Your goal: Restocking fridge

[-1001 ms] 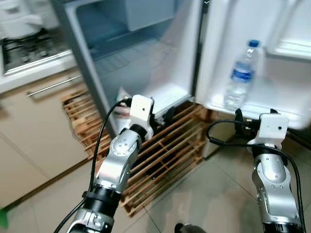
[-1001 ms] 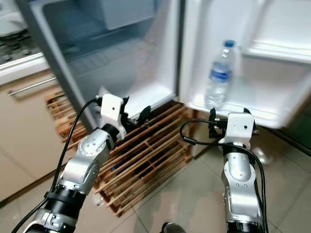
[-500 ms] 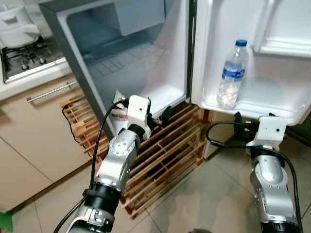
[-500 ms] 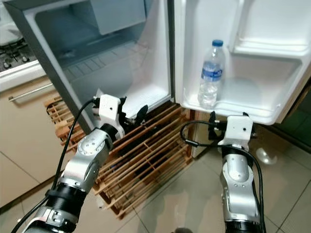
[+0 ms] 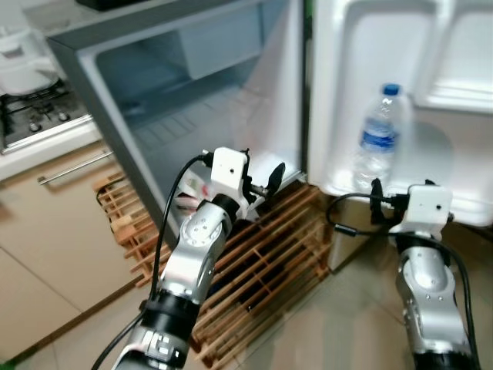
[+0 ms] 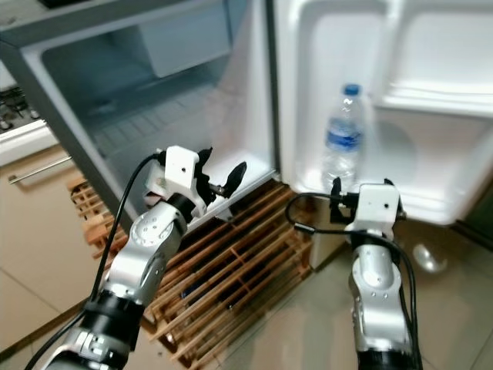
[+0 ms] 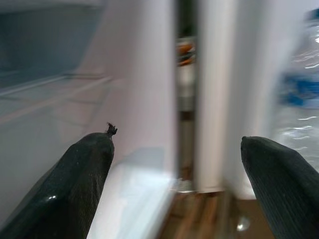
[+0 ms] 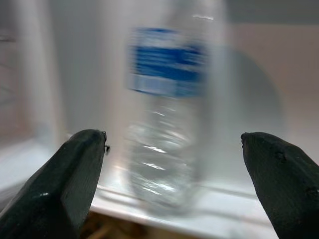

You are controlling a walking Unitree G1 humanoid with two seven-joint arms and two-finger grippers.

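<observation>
A clear water bottle [image 5: 379, 139] with a blue cap and blue label stands upright on the lowest shelf [image 5: 470, 210] of the open fridge door. My right gripper [image 8: 173, 135] is open just in front of and below it, fingers spread wider than the bottle [image 8: 167, 114], not touching it. My left gripper [image 5: 266, 181] is open with nothing in it at the lower front edge of the fridge compartment [image 5: 192, 116], near the hinge side. The left wrist view shows its fingers framing the gap between the compartment wall and the door.
A slatted wooden rack [image 5: 262, 262] lies on the tiled floor under the fridge. A beige cabinet with a bar handle [image 5: 73, 166] and a gas hob [image 5: 31, 116] stand to the left. The fridge compartment looks bare but for a red-and-white package at the bottom.
The camera has shifted and both arms have come a little closer to the fridge. The left gripper has risen to the compartment's lower edge. The bottle still stands on the door shelf.
</observation>
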